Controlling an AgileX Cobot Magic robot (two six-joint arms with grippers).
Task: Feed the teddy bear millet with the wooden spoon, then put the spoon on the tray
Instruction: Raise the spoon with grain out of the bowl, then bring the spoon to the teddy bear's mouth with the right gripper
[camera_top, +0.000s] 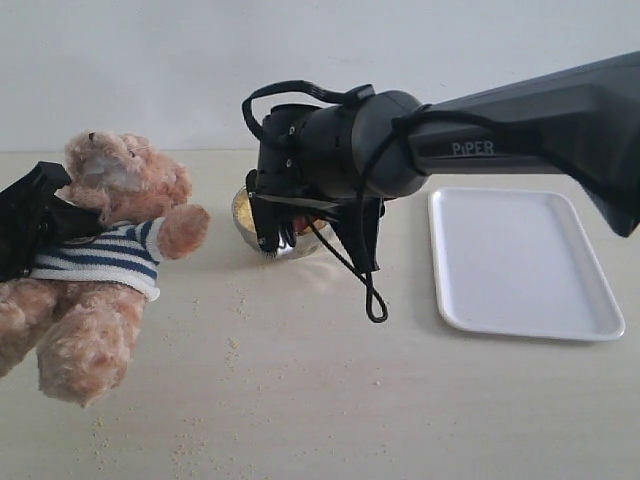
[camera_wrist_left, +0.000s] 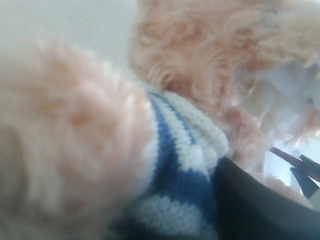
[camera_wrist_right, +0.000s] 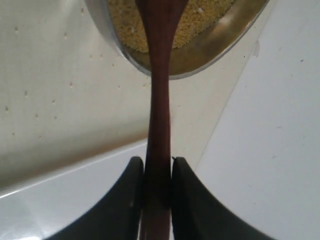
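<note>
"Dark reddish-brown wood runs down the middle of the right wrist view. What is it, and what grips it?" asks the student.

"That is the wooden spoon (camera_wrist_right: 159, 115). The right end effector (camera_wrist_right: 157, 165) pinches its thin handle, with the two black fingers (camera_wrist_right: 131, 200) pressed against either side. The wider end of the spoon reaches over the millet (camera_wrist_right: 125, 25), the yellow grains in the shiny metal bowl (camera_wrist_right: 220, 45)."

"Where does that bowl stand in the exterior view?"

"On the table (camera_top: 320, 420), near the middle. It lies between the teddy bear (camera_top: 110, 230) on the left and the tray (camera_top: 520, 260) on the right, and is largely hidden by the right end effector above it. The white tray lies flat, well apart from the bowl. Loose grains (camera_top: 235, 345) are scattered on the table in front of the bowl."

"And the left side?"

"The left end effector (camera_top: 30, 220) is closed on the teddy bear from the side, at shoulder level, and holds it leaning back with one arm stretched towards the bowl. In the left wrist view, fur and striped shirt fill the picture, and one dark finger (camera_wrist_left: 250, 205) presses against the shirt."
</note>
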